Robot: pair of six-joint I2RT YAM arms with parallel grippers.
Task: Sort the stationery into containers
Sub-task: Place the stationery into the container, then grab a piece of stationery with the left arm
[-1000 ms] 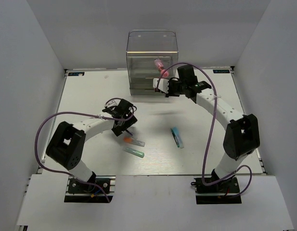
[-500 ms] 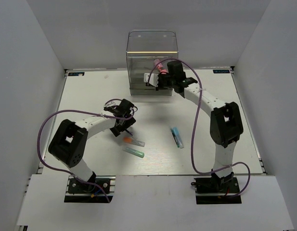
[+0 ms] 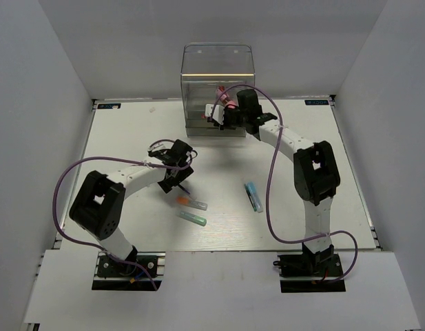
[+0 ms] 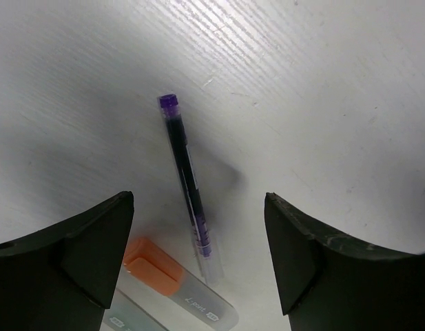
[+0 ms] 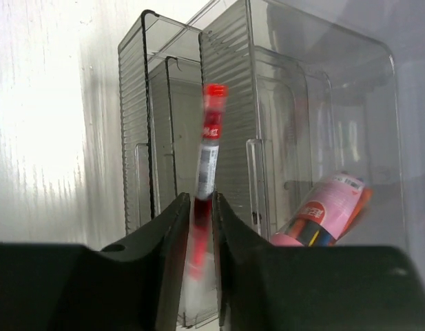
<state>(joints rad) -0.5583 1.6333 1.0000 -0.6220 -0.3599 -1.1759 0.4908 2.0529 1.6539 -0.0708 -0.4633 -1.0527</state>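
Note:
The clear organiser point(image 3: 218, 76) stands at the table's far edge; the right wrist view shows it close up point(image 5: 295, 103). My right gripper point(image 3: 222, 116) is opening to let go of the thin red pen point(image 5: 211, 148) right at the organiser's front, the pen's tip pointing at the compartments. The pink stubby cylinder point(image 5: 329, 210) lies inside the organiser. My left gripper point(image 3: 176, 172) is open, its jaws wide apart above the thin dark pen point(image 4: 187, 176) on the table. The orange-tipped marker point(image 3: 191, 203) and green-tipped marker point(image 3: 191, 218) lie just below it. The light-blue marker point(image 3: 253, 196) lies mid-table.
White walls close the table in on the left, right and far sides. The orange-tipped marker point(image 4: 178, 283) lies close beside the dark pen's lower end, between my left gripper's fingers point(image 4: 81, 241).
My right arm has swung left and toward the organiser with the red pen and is now letting it go. The left gripper has shifted only slightly and stays open over the dark pen.

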